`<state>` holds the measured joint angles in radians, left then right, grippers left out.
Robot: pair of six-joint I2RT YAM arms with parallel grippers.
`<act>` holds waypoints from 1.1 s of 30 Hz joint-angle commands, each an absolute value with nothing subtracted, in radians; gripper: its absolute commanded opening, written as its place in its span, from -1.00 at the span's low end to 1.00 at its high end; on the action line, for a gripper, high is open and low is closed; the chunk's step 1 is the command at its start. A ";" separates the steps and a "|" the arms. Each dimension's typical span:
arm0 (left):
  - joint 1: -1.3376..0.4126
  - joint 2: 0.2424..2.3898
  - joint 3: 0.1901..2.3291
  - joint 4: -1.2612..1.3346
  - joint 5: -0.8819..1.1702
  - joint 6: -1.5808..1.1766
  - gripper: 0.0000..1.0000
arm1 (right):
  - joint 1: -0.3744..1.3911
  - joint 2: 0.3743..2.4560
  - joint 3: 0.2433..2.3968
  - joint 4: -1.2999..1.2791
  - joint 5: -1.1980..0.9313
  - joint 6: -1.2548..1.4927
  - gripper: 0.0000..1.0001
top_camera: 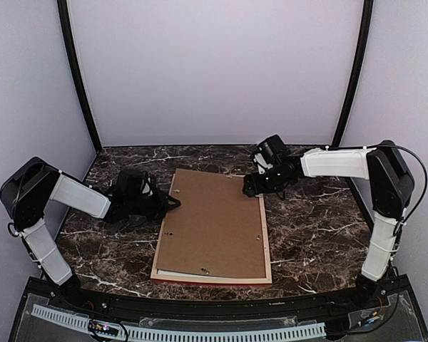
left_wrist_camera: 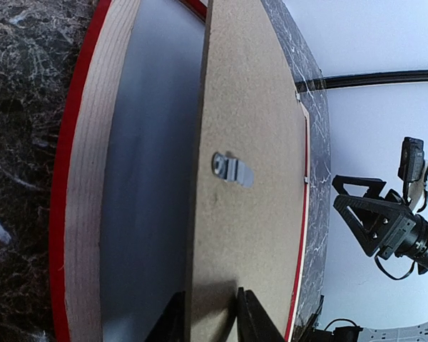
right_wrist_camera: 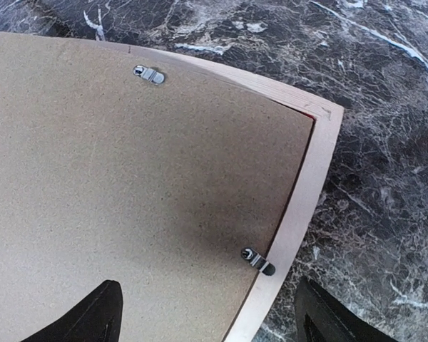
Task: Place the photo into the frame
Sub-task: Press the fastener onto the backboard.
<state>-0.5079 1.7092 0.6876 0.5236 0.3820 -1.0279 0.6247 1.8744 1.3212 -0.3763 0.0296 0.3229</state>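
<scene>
The frame (top_camera: 267,246) lies face down on the marble table, pale wood back up, with a red strip showing along its near edge. A brown backing board (top_camera: 214,221) covers its opening. My left gripper (top_camera: 169,203) is part open around the board's left edge and holds that edge lifted off the frame rail (left_wrist_camera: 93,178). In the left wrist view the board (left_wrist_camera: 257,107) passes between the two fingers (left_wrist_camera: 253,320). My right gripper (top_camera: 250,187) hangs open over the frame's far right corner, straddling the rail (right_wrist_camera: 307,185) and the board (right_wrist_camera: 128,164). The photo is hidden.
Small metal turn clips (right_wrist_camera: 258,261) sit along the board's edges, and another clip (left_wrist_camera: 232,169) shows near the left gripper. A bluish-grey surface (left_wrist_camera: 146,199) lies under the lifted board. Dark marble table (top_camera: 314,228) surrounds the frame. Black posts (top_camera: 77,78) and pale walls close in the back.
</scene>
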 commanded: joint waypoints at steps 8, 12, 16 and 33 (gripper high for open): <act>-0.519 1.713 0.712 0.520 0.400 -1.012 -0.51 | 0.605 1.972 1.388 -0.326 -0.050 0.261 0.66; -0.519 1.716 0.714 0.522 0.400 -1.012 -0.51 | 0.604 1.988 1.387 -0.325 -0.058 0.261 0.65; -0.521 1.720 0.717 0.523 0.402 -1.010 -0.51 | 0.604 2.000 1.382 -0.323 -0.069 0.260 0.64; -0.525 1.715 0.713 0.518 0.388 -1.012 -0.51 | 0.604 1.948 1.325 -0.326 -0.162 0.348 0.55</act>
<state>-0.5091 1.7214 0.6933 0.5217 0.3809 -1.0237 0.5991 1.9793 1.3422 -0.3237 -0.0944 0.2989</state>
